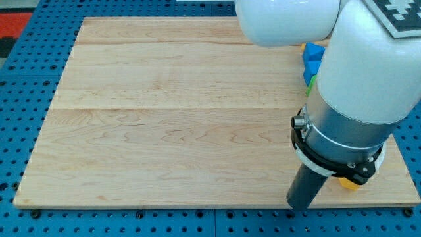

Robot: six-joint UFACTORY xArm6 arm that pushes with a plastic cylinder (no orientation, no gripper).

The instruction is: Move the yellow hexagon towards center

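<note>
My tip [301, 205] rests near the counter's [164, 118] bottom right edge. The yellow hexagon [349, 184] peeks out just right of it, mostly hidden under the arm. There are no jaws. A blue block [312, 56] sits at upper right, something green [310, 83] just below it.

A robotics lab: a white robot arm [368, 66] over a wooden board [177, 112] on a blue perforated bench [26, 72].

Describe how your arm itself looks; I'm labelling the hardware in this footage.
My arm has bulky glossy white housings, then a grey cylindrical section ringed by a silver band and a black clamp collar. Below that hangs a straight dark rod, ending at my tip. A black-and-white square-patterned marker sits on top. No cables show.
</note>
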